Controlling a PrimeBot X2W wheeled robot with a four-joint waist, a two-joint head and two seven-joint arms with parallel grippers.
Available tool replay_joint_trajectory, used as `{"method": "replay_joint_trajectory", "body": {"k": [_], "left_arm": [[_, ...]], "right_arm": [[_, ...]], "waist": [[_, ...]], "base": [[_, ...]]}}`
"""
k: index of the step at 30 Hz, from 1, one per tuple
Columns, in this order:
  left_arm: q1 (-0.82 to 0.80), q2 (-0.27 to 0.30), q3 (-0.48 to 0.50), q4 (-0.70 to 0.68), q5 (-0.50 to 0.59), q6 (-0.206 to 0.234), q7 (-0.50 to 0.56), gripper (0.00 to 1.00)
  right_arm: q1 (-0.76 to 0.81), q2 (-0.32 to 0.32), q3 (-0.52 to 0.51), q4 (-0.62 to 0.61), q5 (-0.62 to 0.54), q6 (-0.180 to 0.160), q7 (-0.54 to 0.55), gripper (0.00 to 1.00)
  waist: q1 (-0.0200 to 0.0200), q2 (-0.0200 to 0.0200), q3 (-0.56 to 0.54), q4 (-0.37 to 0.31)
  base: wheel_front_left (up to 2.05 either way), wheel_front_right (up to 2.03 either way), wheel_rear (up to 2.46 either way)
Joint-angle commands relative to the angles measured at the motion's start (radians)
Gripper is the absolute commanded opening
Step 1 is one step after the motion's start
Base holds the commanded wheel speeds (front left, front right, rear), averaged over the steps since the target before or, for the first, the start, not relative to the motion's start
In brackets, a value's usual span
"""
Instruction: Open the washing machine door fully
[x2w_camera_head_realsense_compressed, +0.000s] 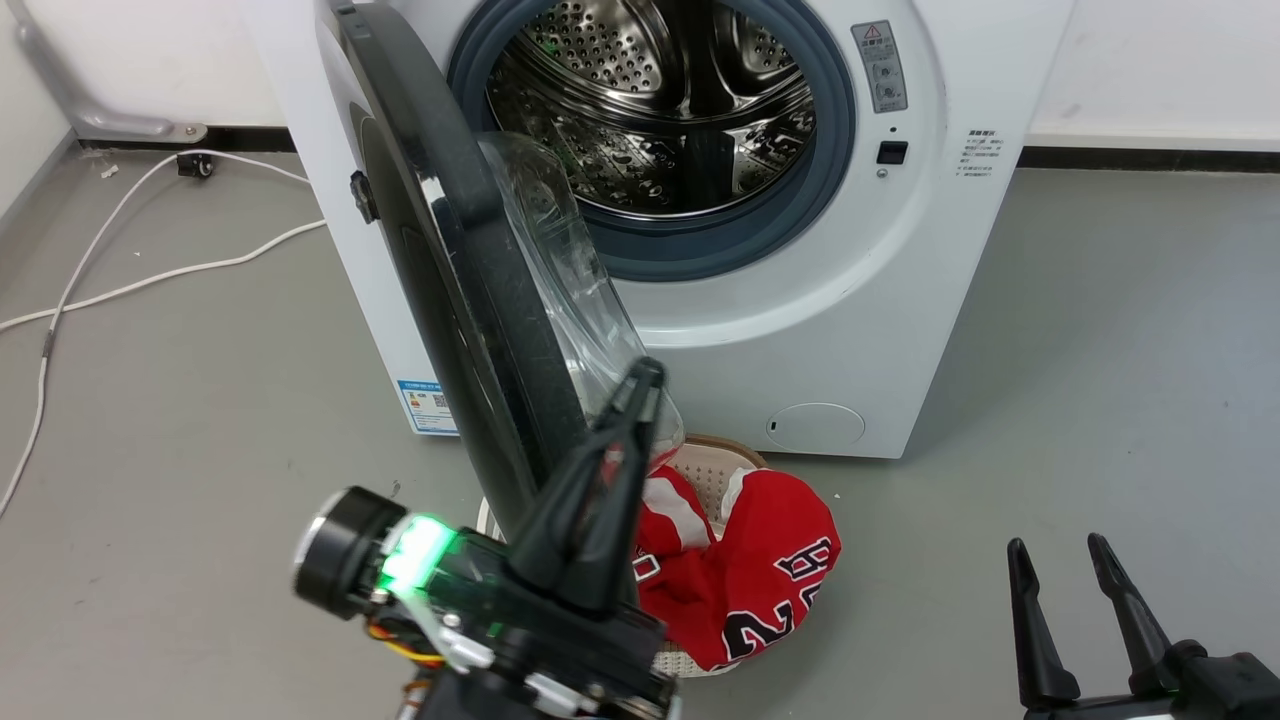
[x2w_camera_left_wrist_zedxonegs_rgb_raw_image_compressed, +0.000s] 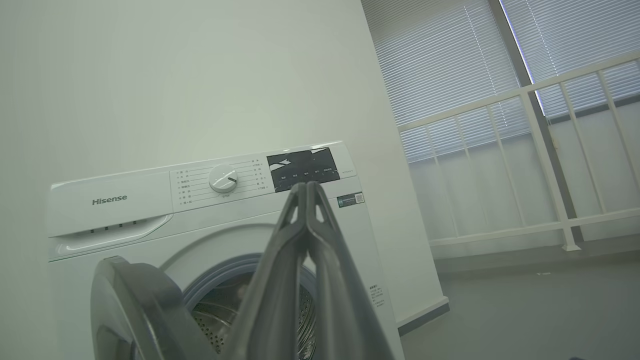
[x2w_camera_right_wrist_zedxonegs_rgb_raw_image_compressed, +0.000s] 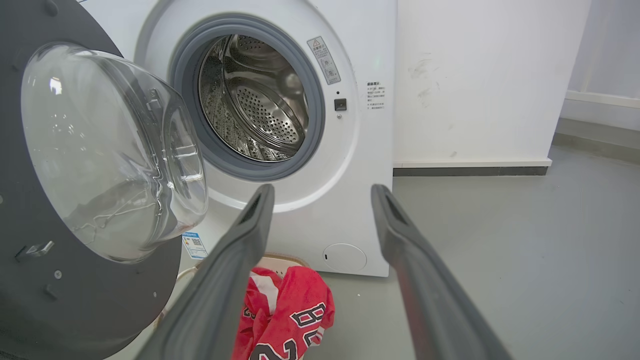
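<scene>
The washing machine stands at twelve o'clock, the washing machine door swung out edge-on at ten. At six, the left gripper, fingers pressed together, reaches the door's lower edge. At four, the right gripper has its fingers spread.

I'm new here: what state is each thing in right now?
washing machine door, open partway, swung out from the washing machine.
drum, exposed, looks empty.
left end effector, shut, tips by the door's lower edge.
right end effector, open, holding nothing.
red jersey, crumpled in the basket.
</scene>
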Motion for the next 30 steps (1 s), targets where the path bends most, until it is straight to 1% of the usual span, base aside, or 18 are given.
{"method": "replay_joint_trajectory", "body": {"k": [1, 7, 13, 23, 30], "left_arm": [[-0.021, 0.004, -0.04, 0.013, 0.01, -0.013, -0.002, 0.0], [-0.041, 0.006, -0.153, 0.046, 0.018, -0.032, -0.002, 0.0], [-0.043, 0.008, -0.215, 0.078, 0.009, -0.035, -0.002, 0.0], [-0.021, 0.011, -0.294, 0.174, -0.006, -0.014, -0.002, 0.0], [0.005, 0.011, -0.312, 0.27, -0.041, 0.014, -0.002, 0.0]], "right_arm": [[-0.006, 0.004, 0.001, 0.005, 0.0, 0.0, -0.002, 1.0], [-0.011, 0.004, 0.002, 0.01, -0.001, 0.0, -0.002, 1.0], [-0.011, 0.004, 0.003, 0.014, 0.001, 0.0, -0.002, 1.0], [-0.013, 0.004, 0.006, 0.021, -0.002, 0.0, -0.002, 1.0], [-0.018, 0.004, 0.008, 0.029, -0.005, 0.0, -0.002, 1.0]], "waist": [[0.0, 0.0, 0.001, 0.002], [0.0, 0.0, 0.002, 0.003], [0.0, 0.0, 0.002, 0.004], [0.0, 0.0, 0.009, 0.014], [0.0, 0.0, 0.015, 0.016]], "base": [[0.0, 0.0, 0.0], [0.0, 0.0, 0.0], [0.0, 0.0, 0.0], [0.0, 0.0, 0.0], [0.0, 0.0, 0.0]]}}
